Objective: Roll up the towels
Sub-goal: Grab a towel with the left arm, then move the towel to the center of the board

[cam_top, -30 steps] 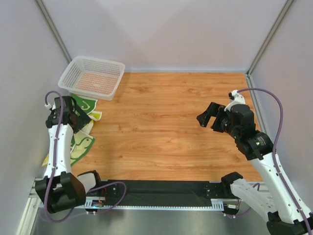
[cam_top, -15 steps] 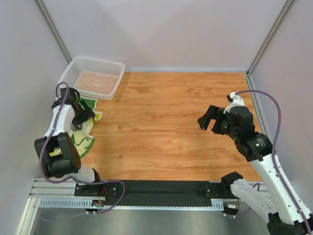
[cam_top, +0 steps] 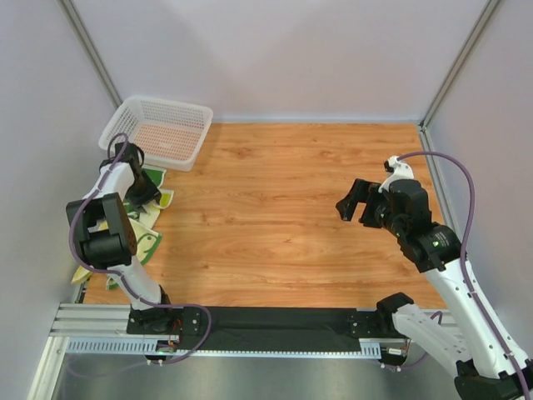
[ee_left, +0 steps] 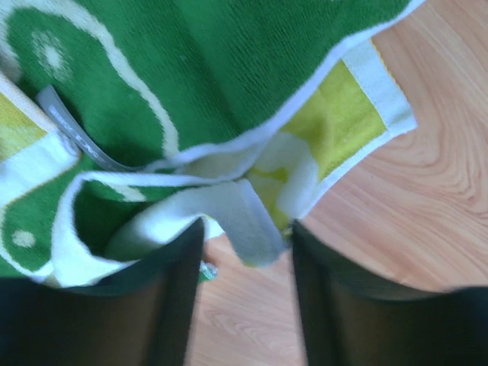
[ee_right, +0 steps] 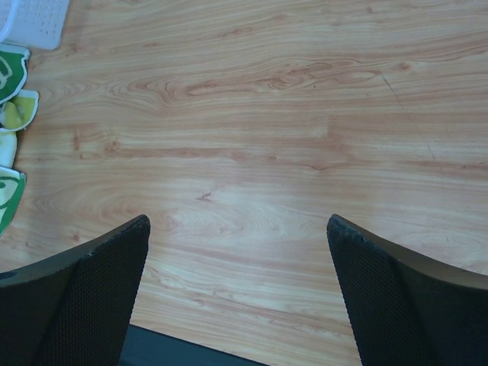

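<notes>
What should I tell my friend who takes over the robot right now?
Left gripper: down on the towels, jaws apart around a raised cream fold, not clearly pinching it yet.
Right gripper: wide open above bare table, holding nothing.
Towels: a crumpled, overlapping heap at the table's left edge, just in front of the white basket. How many there are cannot be told.
Done: nothing, as no towel looks rolled.
Left: pull one towel out onto the open wood, flatten it, roll it up, then do the same for the others.
</notes>
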`<action>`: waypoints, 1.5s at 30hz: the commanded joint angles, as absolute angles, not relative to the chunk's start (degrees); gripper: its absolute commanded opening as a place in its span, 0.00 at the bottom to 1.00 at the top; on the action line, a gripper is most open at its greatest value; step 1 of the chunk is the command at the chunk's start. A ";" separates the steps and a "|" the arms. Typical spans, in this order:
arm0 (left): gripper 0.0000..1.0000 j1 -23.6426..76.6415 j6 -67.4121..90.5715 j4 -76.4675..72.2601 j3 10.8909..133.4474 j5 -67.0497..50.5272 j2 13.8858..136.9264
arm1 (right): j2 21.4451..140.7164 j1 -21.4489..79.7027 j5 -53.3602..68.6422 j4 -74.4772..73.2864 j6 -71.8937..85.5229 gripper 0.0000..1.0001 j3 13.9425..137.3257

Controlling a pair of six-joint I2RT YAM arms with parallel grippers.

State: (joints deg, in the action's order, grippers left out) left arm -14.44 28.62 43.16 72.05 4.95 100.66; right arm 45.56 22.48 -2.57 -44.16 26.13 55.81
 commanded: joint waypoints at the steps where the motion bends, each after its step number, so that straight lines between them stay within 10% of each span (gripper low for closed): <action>1: 0.46 -11.61 28.65 44.65 72.33 7.64 99.32 | 46.05 22.85 -3.43 -43.68 24.79 1.00 55.72; 7: 0.00 -10.37 28.57 45.96 73.73 11.68 97.12 | 45.79 22.85 -4.04 -44.03 24.35 1.00 55.90; 31: 0.00 15.19 28.39 66.80 104.58 17.66 77.09 | 46.06 22.85 -12.83 -53.79 23.91 1.00 66.01; 45: 0.00 -11.07 27.15 72.70 122.28 16.46 77.53 | 46.93 22.85 -7.84 -54.85 24.79 1.00 65.83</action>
State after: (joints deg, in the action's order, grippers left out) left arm -9.65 26.22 70.43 124.29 19.88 80.07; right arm 46.15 22.48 -10.72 -55.55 25.19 64.82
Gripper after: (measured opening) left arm 0.017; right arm 0.998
